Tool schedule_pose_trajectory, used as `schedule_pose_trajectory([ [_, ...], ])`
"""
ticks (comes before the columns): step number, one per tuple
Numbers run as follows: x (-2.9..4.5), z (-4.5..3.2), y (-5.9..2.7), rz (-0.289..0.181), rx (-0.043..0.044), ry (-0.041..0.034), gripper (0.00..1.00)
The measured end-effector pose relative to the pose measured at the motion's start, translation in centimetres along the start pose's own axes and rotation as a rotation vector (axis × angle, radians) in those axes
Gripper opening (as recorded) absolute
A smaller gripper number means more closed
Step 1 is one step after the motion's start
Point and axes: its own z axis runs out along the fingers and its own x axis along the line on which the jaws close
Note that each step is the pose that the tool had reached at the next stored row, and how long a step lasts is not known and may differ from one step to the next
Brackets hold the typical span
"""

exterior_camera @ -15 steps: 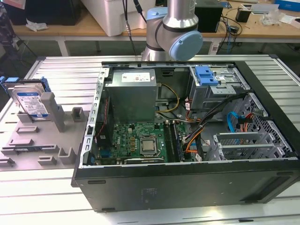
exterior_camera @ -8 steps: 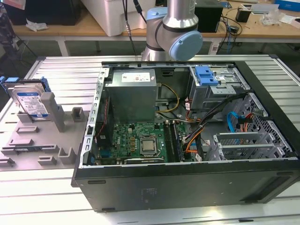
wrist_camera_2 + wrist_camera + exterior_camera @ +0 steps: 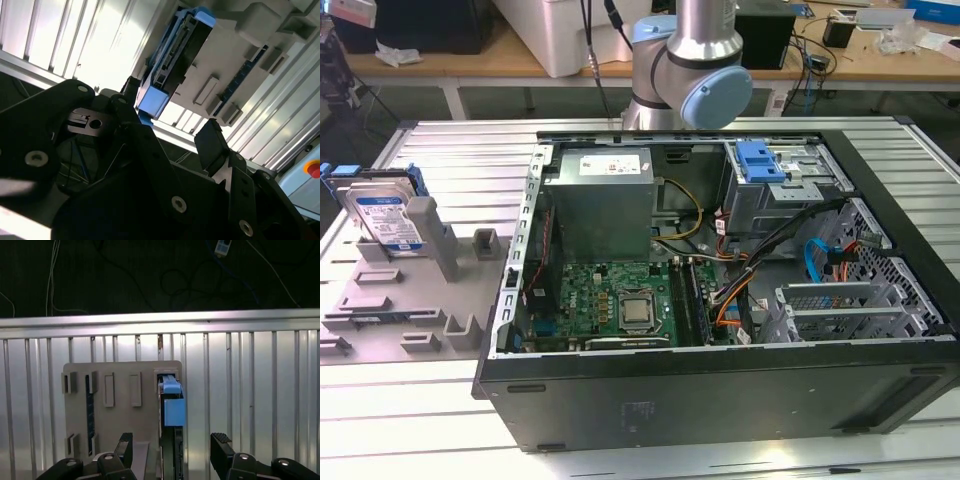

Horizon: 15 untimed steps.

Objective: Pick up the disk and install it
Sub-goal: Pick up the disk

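My tool [image 3: 172,447], fingers apart and empty, faces the disk [image 3: 172,405], which stands on edge in a grey holder [image 3: 120,415] on the desk [image 3: 250,390] beside the open computer case [image 3: 720,400], apparently propped so its flat sides can be gripped.

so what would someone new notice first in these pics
The big open computer case takes up most of the exterior view, its green board bare. At the exterior view's left, the disk stands on edge in a grey holder, blue rail around it. In the first wrist view the hand is open, holding nothing, with the disk showing between its fingers.
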Motion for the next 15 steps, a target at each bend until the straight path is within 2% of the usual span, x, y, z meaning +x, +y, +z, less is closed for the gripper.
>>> schedule_pose_trajectory([
  [3,0.01,0.35,0.38,0.000,0.0004,-0.0001,0.72],
  [11,-0.32,0.95,0.61,0.000,0.0004,-0.0001,0.72],
  [15,-0.54,1.39,1.05,0.000,0.0005,-0.0001,0.72],
])
